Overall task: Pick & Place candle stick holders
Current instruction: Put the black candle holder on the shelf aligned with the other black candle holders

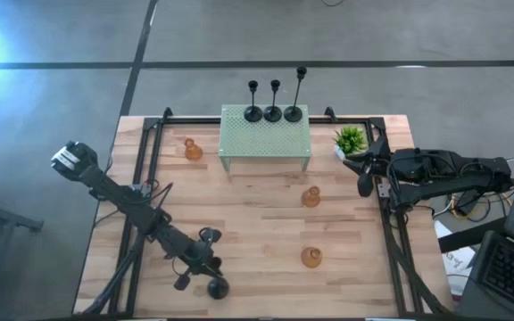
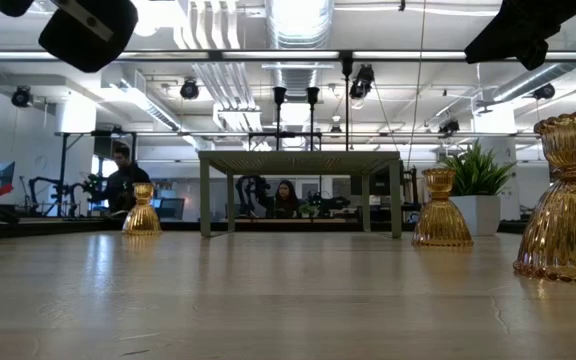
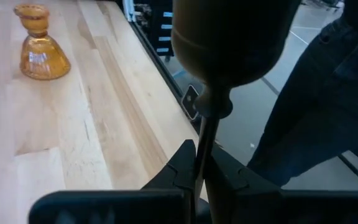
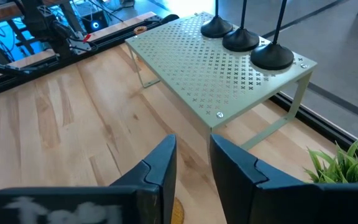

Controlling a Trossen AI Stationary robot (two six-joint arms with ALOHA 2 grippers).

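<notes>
Pale green perforated metal riser [image 1: 265, 132]: at the tabletop's far edge, centred. Small green potted plant [image 1: 350, 141]: white pot, just beside the riser, toward the far right corner. Two people [image 2: 126, 180] beyond the table.

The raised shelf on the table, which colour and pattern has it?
Pale green shelf, perforated with small crosses; right wrist view.

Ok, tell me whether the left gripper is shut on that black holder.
Shut on it. In the left wrist view the left gripper has its fingers pinched on the thin stem of the black holder, candle cup above them.
</notes>
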